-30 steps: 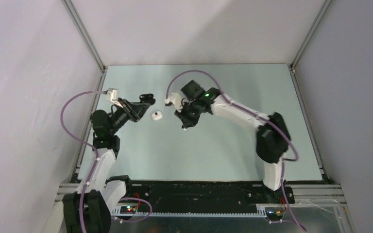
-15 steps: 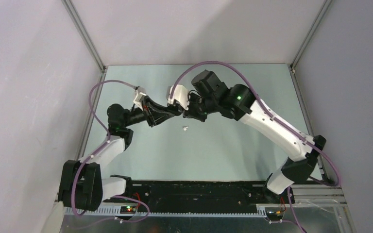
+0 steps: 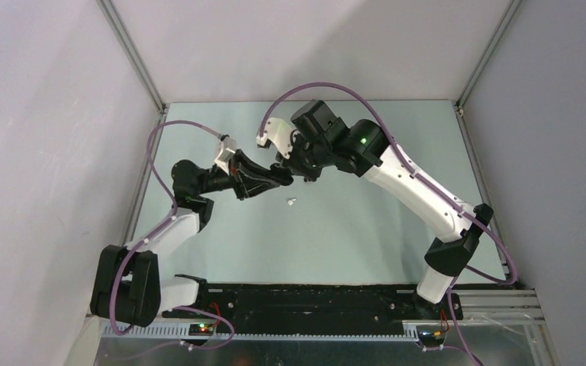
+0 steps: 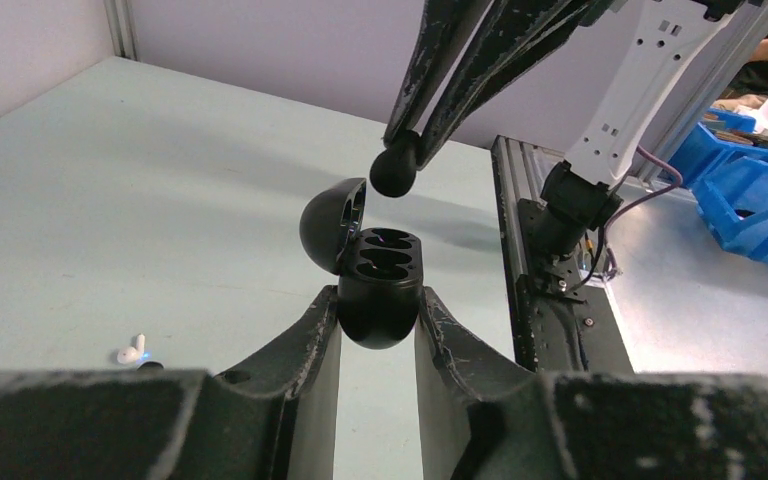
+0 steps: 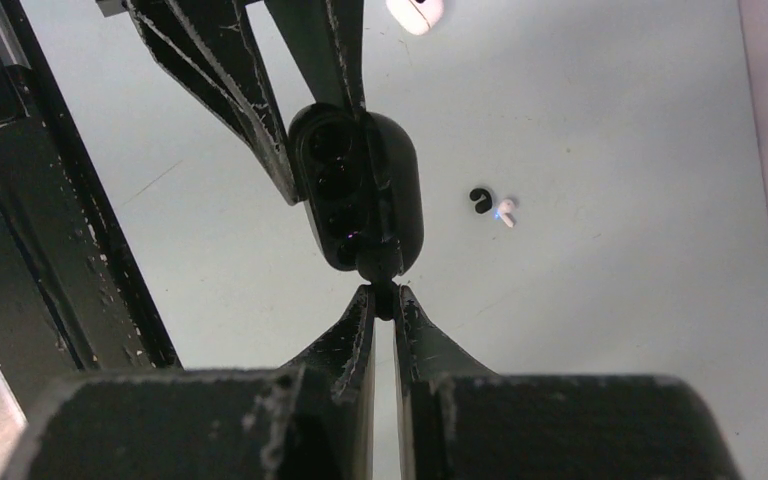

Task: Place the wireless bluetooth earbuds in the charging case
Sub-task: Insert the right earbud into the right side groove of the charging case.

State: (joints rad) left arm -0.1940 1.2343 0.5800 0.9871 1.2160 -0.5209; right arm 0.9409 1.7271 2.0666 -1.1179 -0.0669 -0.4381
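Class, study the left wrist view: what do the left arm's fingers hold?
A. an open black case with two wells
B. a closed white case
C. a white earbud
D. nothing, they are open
A: the left fingers clamp the open black case, its lid tipped back and two wells showing, while the right fingers pinch a small black piece just above it.

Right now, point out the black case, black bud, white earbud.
black case (image 4: pixel 380 305), left wrist view, lower shell
black bud (image 4: pixel 393 172), left wrist view, rounded end
white earbud (image 5: pixel 505 213), right wrist view, body
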